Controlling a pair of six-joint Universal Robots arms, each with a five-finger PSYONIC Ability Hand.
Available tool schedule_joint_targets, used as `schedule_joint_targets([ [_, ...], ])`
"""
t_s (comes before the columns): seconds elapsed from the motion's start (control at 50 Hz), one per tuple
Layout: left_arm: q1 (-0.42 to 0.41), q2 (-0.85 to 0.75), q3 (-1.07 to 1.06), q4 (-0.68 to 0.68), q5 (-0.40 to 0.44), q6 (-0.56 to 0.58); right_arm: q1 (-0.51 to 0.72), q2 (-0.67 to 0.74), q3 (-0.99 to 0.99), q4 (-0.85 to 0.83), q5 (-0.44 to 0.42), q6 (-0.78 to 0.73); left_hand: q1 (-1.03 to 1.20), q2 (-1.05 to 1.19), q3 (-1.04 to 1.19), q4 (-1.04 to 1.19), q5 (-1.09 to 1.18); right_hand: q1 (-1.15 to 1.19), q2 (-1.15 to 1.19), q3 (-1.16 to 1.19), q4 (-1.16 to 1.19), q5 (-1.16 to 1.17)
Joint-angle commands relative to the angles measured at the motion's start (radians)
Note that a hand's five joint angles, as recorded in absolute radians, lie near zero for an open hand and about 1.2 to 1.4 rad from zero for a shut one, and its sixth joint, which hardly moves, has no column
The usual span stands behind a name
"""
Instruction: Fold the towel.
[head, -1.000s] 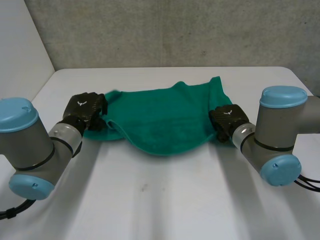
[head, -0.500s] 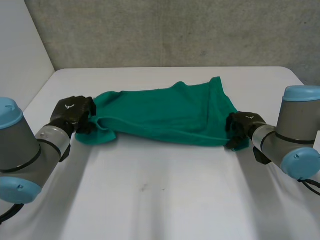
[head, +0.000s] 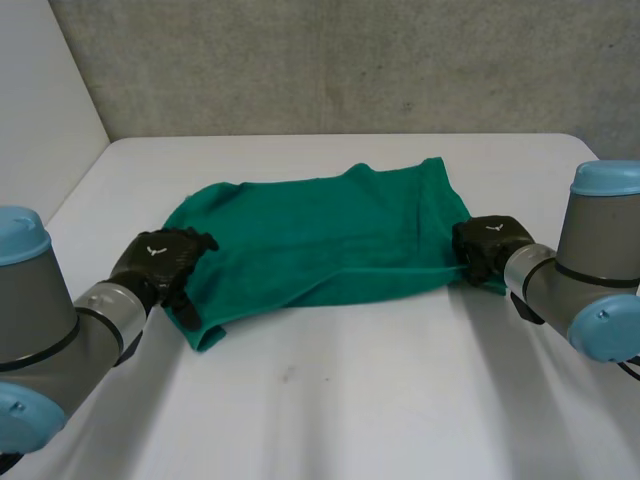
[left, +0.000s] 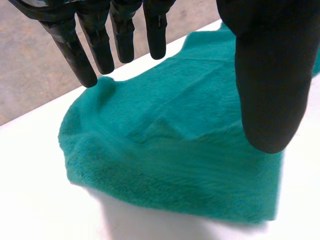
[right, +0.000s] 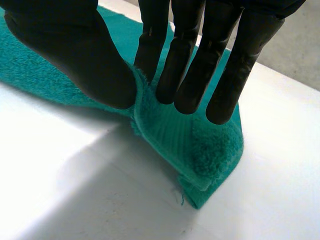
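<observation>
Green towel (head: 320, 235) lies rumpled on the white desk (head: 350, 400); left hand (head: 160, 262) is at the towel's near-left corner, fingers straight, gripping nothing; right hand (head: 487, 243) pinches the towel's right edge, thumb against fingers.

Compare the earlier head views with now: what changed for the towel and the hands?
The left hand drew back toward the robot, dragging the towel's left near corner with it, and now hangs open over it. The right hand moved outward, pulling the near edge straight. Unchanged: the right hand's pinch on its corner and the towel's far edge on the table.
</observation>
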Motion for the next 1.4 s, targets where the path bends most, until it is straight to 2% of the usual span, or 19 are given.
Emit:
schedule_joint_targets([
  [0.02, -0.111, 0.070, 0.004, -0.053, -0.023, -0.028, 0.042, -0.043, 0.043, 0.003, 0.017, -0.077, -0.047, -0.037, -0.042, -0.035, -0.029, 0.418, 0.223, 0.216, 0.207, 0.242],
  [0.1, -0.171, 0.041, 0.009, -0.032, -0.075, -0.060, 0.042, -0.077, 0.061, 0.003, 0.017, -0.077, -0.038, -0.028, -0.033, -0.026, -0.020, 0.418, 0.223, 0.216, 0.207, 0.242],
  [0.16, -0.208, -0.028, 0.022, -0.006, -0.157, -0.060, 0.042, -0.084, 0.064, 0.001, 0.017, -0.077, -0.027, -0.016, -0.021, -0.015, -0.008, 0.418, 0.223, 0.216, 0.207, 0.242],
  [0.28, -0.230, -0.113, 0.055, 0.043, -0.332, -0.054, 0.027, -0.107, 0.069, 0.003, 0.018, -0.077, -0.015, -0.005, -0.009, -0.003, 0.003, 0.418, 0.223, 0.216, 0.207, 0.242],
  [0.36, -0.225, -0.160, 0.081, 0.095, -0.374, -0.051, 0.024, -0.123, 0.072, 0.003, 0.020, -0.077, 0.038, 0.048, 0.043, 0.050, 0.056, 0.418, 0.223, 0.216, 0.207, 0.242],
  [0.48, -0.207, -0.200, 0.088, 0.122, -0.377, -0.034, 0.024, -0.140, 0.078, 0.003, 0.040, -0.076, 0.123, 0.133, 0.129, 0.135, 0.141, 0.418, 0.223, 0.216, 0.207, 0.242],
  [0.56, -0.167, -0.197, 0.081, 0.135, -0.375, -0.008, 0.024, -0.160, 0.084, 0.003, 0.052, -0.079, 1.016, 1.026, 1.022, 1.028, 1.034, 0.418, 0.223, 0.216, 0.207, 0.242],
  [0.58, -0.155, -0.184, 0.075, 0.149, -0.374, -0.007, 0.024, -0.175, 0.083, 0.006, 0.055, -0.082, 1.085, 1.095, 1.091, 1.097, 1.103, 0.418, 0.223, 0.216, 0.207, 0.242],
  [0.66, -0.148, -0.085, 0.056, 0.157, -0.368, 0.001, 0.024, -0.216, 0.076, 0.020, 0.055, -0.109, 1.086, 1.096, 1.091, 1.098, 1.104, 0.418, 0.223, 0.216, 0.207, 0.242],
  [0.7, -0.148, 0.020, 0.045, 0.155, -0.357, 0.032, 0.027, -0.283, 0.057, 0.078, 0.055, -0.186, 1.086, 1.096, 1.091, 1.098, 1.104, 0.418, 0.223, 0.216, 0.207, 0.242],
  [0.78, -0.151, 0.198, 0.045, 0.136, -0.274, 0.142, 0.039, -0.382, 0.017, 0.223, 0.056, -0.342, 1.086, 1.096, 1.091, 1.098, 1.104, 0.418, 0.223, 0.216, 0.207, 0.242],
  [0.8, -0.142, 0.265, 0.045, 0.111, -0.230, 0.206, 0.039, -0.399, 0.014, 0.260, 0.056, -0.377, 1.086, 1.096, 1.091, 1.098, 1.104, 0.418, 0.223, 0.216, 0.207, 0.242],
  [0.9, -0.118, 0.366, 0.059, -0.053, -0.141, 0.391, 0.042, -0.462, 0.026, 0.455, 0.063, -0.566, 1.086, 1.096, 1.091, 1.098, 1.104, 0.418, 0.223, 0.216, 0.207, 0.242],
  [0.96, -0.081, 0.361, 0.064, -0.172, -0.127, 0.463, 0.044, -0.460, 0.058, 0.529, 0.063, -0.643, 1.086, 1.096, 1.091, 1.098, 1.104, 0.418, 0.223, 0.216, 0.207, 0.242],
  [1.04, -0.044, 0.324, 0.048, -0.239, -0.121, 0.481, 0.050, -0.430, 0.122, 0.546, 0.063, -0.691, 1.086, 1.096, 1.091, 1.098, 1.104, 0.418, 0.223, 0.216, 0.207, 0.242],
  [1.14, -0.029, 0.090, 0.033, -0.245, -0.127, 0.490, 0.058, -0.269, 0.142, 0.543, 0.099, -0.712, 1.086, 1.096, 1.091, 1.098, 1.104, 0.418, 0.223, 0.216, 0.207, 0.242],
  [1.2, -0.029, -0.037, 0.067, -0.222, -0.132, 0.495, 0.059, -0.184, 0.119, 0.520, 0.156, -0.712, 1.086, 1.096, 1.091, 1.098, 1.104, 0.418, 0.223, 0.216, 0.207, 0.242],
  [1.28, -0.032, -0.137, 0.175, -0.184, -0.135, 0.497, 0.065, -0.123, 0.014, 0.460, 0.216, -0.709, 1.086, 1.096, 1.091, 1.098, 1.104, 0.418, 0.223, 0.216, 0.207, 0.242],
  [1.4, -0.046, -0.167, 0.439, -0.115, -0.133, 0.495, 0.098, -0.106, -0.264, 0.374, 0.230, -0.669, 1.086, 1.096, 1.091, 1.098, 1.104, 0.418, 0.223, 0.216, 0.207, 0.242],
])
